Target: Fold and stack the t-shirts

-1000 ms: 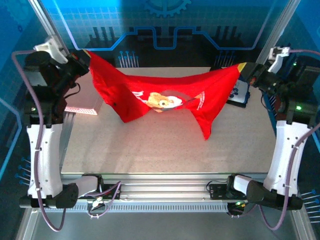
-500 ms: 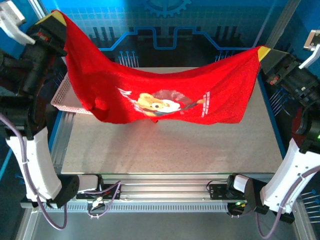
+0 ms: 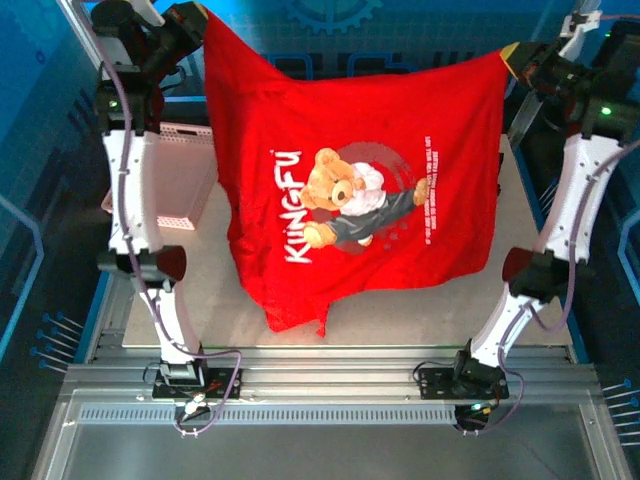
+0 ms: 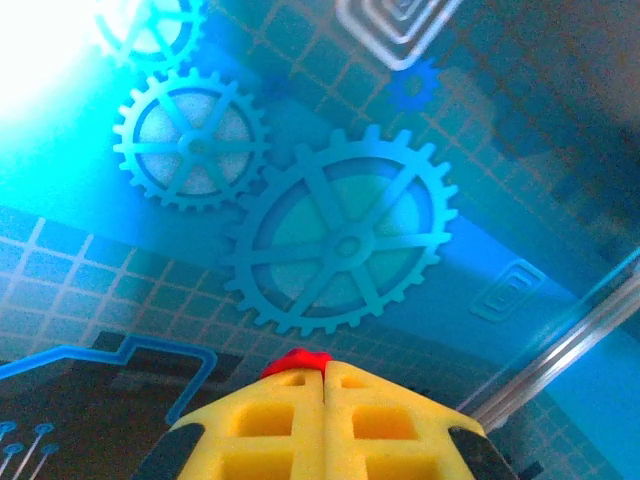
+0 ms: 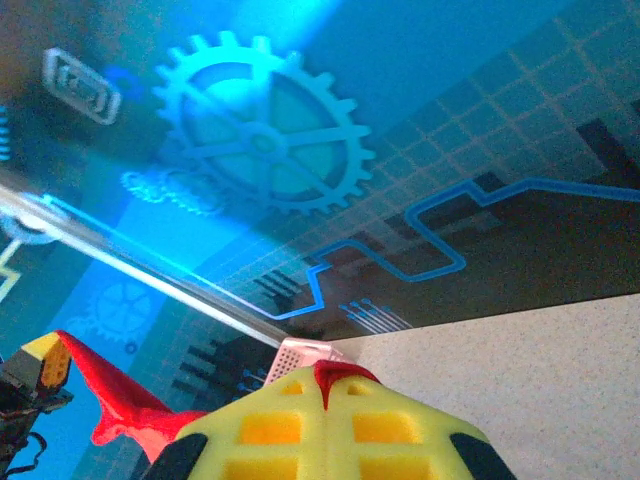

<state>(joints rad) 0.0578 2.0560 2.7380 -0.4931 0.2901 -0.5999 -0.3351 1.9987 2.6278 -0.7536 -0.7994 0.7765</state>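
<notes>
Worktop [image 3: 420, 322] beneath. Red shirt [image 3: 360, 130] hangs spread above worktop, bear print showing. Pink basket [image 3: 170, 170] at worktop's left edge. Left fingers [image 4: 270, 420] clenched on one top shirt corner, right fingers [image 5: 270, 425] on other.

The red t-shirt [image 3: 440, 120] bears the white word "KUNGFU", reading upward.

Suspending the t-shirt [image 3: 350, 200] above the table [image 3: 420, 320], stretching it from the left gripper [image 3: 200, 18] at far left to the right gripper [image 3: 512, 55] at far right. The basket [image 3: 180, 180] sits on the table at left, beside the t-shirt's left edge.
</notes>
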